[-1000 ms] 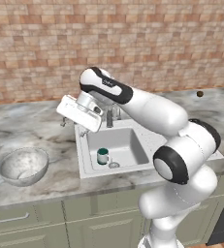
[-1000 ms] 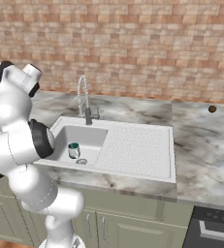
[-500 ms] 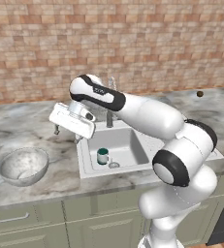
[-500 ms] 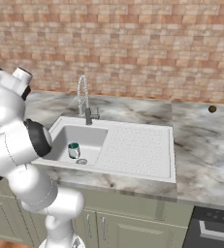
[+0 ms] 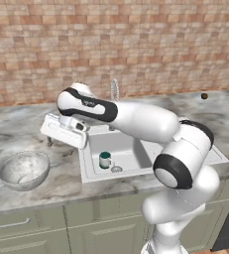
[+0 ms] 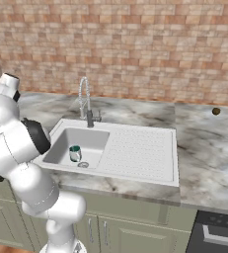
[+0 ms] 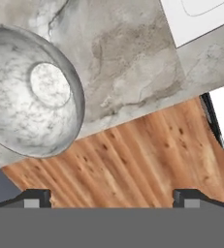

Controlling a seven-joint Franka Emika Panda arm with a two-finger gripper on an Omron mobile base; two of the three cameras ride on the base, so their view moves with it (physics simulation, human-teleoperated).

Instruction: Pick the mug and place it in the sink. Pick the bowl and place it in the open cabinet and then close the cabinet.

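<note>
The mug stands upright in the sink basin, so that part looks done – the bowl step is in hand. The bowl sits on the counter left of the sink, apart from it. The gripper hangs over the counter between sink and bowl, fingers spread wide, holding nothing. Next it likely must move left over the bowl's rim and descend to pinch it – the cabinet isn't visible here.
</note>
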